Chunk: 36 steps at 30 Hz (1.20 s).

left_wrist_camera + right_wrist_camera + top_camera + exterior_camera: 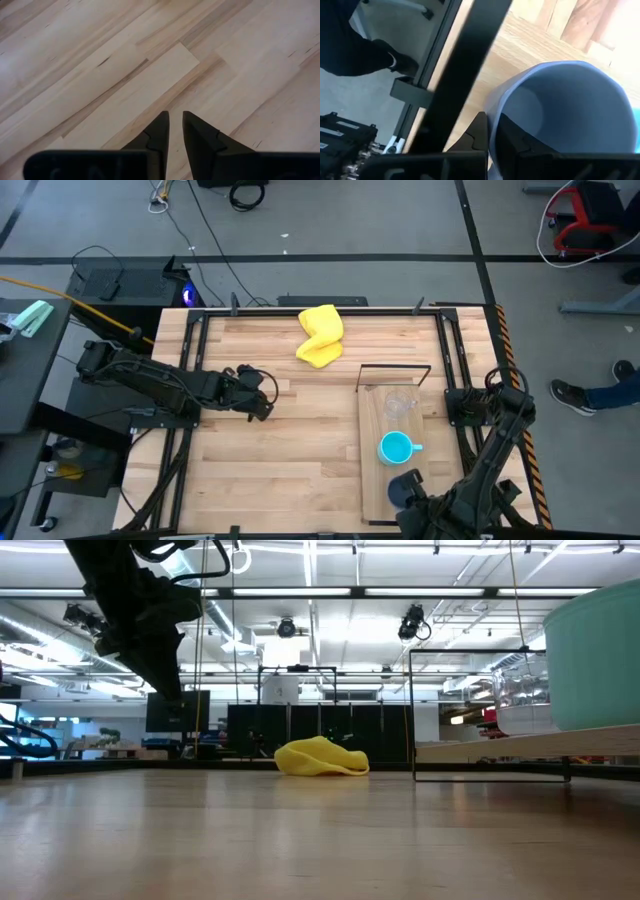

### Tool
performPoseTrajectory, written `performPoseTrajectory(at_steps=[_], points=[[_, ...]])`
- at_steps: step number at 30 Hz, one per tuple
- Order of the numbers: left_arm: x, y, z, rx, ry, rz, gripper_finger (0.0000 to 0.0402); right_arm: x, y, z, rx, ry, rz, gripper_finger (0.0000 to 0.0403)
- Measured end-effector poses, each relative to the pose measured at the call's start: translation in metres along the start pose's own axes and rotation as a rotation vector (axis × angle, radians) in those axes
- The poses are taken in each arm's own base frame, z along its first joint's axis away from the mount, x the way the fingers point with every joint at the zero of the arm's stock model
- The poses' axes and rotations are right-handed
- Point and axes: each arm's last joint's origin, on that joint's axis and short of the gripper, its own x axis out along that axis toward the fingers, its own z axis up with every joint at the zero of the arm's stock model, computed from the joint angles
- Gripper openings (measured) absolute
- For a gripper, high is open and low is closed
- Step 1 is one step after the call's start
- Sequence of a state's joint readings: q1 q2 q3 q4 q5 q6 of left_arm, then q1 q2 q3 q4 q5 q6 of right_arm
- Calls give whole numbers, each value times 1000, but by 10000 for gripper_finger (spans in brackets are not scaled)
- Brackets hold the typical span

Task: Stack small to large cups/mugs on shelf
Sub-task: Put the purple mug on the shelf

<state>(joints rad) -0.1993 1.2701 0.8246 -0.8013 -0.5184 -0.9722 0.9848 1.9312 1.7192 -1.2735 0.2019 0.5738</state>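
Pale plank tabletop (280, 450) spread beneath both arms. At its near edge the right gripper (492, 131) pinched the wall of the grey-blue mug (565, 107), one finger inside and one outside, on the shelf (375, 480). Just beyond it along the board stood the cyan mug (396, 447), then the clear glass (397, 404). Only the high view showed all three. The left gripper (175, 125) hovered over bare wood, fingers nearly together, with the yellow cloth (321, 334) well apart.
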Motion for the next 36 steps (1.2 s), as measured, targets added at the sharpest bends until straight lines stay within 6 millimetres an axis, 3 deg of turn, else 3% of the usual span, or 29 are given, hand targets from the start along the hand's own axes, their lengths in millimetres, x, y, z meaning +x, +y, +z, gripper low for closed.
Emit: performPoseTrajectory(at_steps=[18,26,36], points=[[0,-1,0,-4,-3,-5,56,9,3,2,3,-40,13,17],[0,-1,0,-6,-4,-7,61,9,0,4,26,-57,-8,65],[0,-1,1,-6,-5,-7,57,9,0,3,72,-54,-14,65]])
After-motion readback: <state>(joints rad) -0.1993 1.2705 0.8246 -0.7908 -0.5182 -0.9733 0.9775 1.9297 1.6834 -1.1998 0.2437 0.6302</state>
